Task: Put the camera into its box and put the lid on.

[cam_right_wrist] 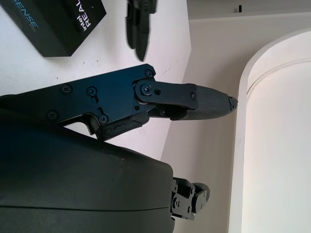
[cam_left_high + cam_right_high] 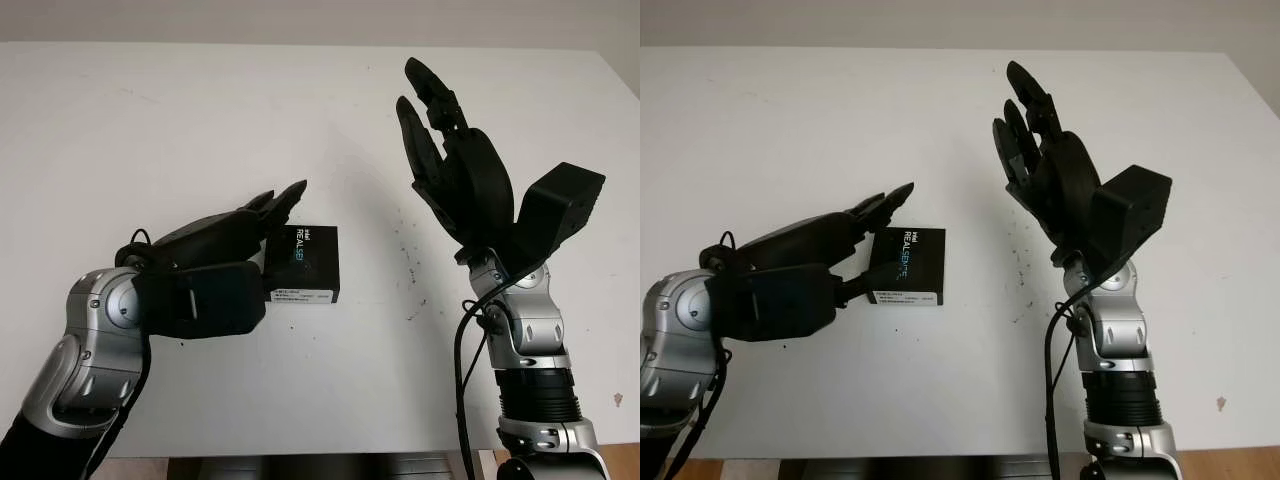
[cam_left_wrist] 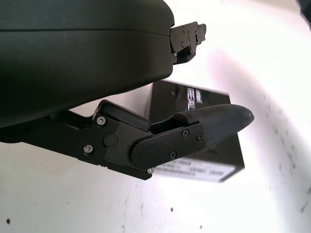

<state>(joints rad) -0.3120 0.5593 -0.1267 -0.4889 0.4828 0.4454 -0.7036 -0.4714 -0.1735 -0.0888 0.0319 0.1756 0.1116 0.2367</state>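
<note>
Box [image 2: 308, 263] black, lidded, white lettering, flat on table [image 2: 200, 120], left robot hand [image 2: 262, 212] open beside it, right robot hand [image 2: 440, 130] open, raised.

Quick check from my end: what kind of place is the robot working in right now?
Probably a lab or test bench, not a home. A bare white table holds one black camera box. The left hand reaches beside the box, open; the right hand is raised, open. A plain pale wall stands behind.
</note>
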